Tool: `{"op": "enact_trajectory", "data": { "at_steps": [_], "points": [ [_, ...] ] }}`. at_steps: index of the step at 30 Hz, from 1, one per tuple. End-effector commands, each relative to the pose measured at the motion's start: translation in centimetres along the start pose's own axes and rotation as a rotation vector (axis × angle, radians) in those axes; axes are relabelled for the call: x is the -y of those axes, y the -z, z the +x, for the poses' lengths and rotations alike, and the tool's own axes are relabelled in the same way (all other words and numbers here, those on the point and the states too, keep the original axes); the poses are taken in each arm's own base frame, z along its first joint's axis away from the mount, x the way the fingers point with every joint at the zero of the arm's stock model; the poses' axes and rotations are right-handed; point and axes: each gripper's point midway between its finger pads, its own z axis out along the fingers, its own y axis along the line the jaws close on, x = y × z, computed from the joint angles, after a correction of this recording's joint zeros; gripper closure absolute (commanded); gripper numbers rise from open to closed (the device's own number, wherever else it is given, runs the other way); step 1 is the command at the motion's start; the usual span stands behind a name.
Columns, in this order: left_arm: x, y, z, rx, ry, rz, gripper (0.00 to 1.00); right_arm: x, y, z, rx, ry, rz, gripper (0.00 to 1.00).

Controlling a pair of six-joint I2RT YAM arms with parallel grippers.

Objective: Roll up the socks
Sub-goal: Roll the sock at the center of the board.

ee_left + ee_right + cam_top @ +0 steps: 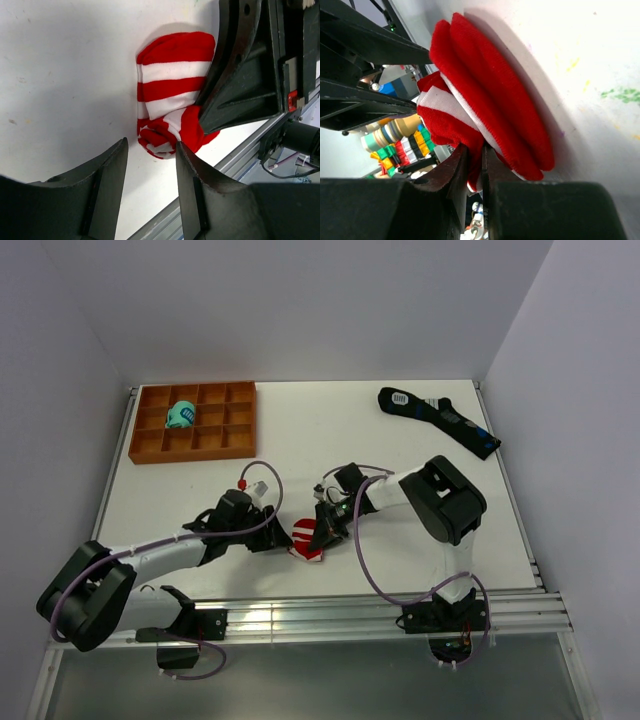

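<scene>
Near front edge of tabletop point(330, 430), centre: socks point(307, 540), red-white striped, lying on surface, one end rolled up. Left arm stretched low from base at 7 o'clock, aimed toward 2 o'clock. Left fingers point(107, 185) spread, gap empty, tips just beside rolled end. Right arm bent, elbow raised at 3 o'clock of socks, forearm reaching toward 9 o'clock. Right fingers point(455, 175) pressed together, pinching red fold of socks. Orange tray point(195, 386) at 11 o'clock holds teal bundle point(181, 415). Black sock point(440, 420) at 1 o'clock.
</scene>
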Motion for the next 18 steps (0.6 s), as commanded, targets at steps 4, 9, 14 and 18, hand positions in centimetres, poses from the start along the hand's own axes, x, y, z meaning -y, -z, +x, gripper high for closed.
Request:
{"op": "enact_trajectory", "data": {
  "at_steps": [4,9,14,18],
  "points": [
    [1.56,0.17,0.12,0.022,-0.033,0.079,0.51,7.05,-0.63,1.85,-0.011,-0.110,0.267,1.00],
    [2.18,0.20,-0.07,0.034,-0.049,0.098,0.51,7.30,-0.70,2.04,-0.015,-0.114,0.270,1.00],
    [1.90,-0.13,0.23,0.021,-0.046,0.093,0.51,7.30,-0.69,2.03,-0.014,-0.116,0.271,1.00],
    [2.48,0.45,0.13,0.047,-0.043,0.133,0.51,7.44,-0.69,2.06,-0.013,-0.120,0.273,1.00]
  ]
}}
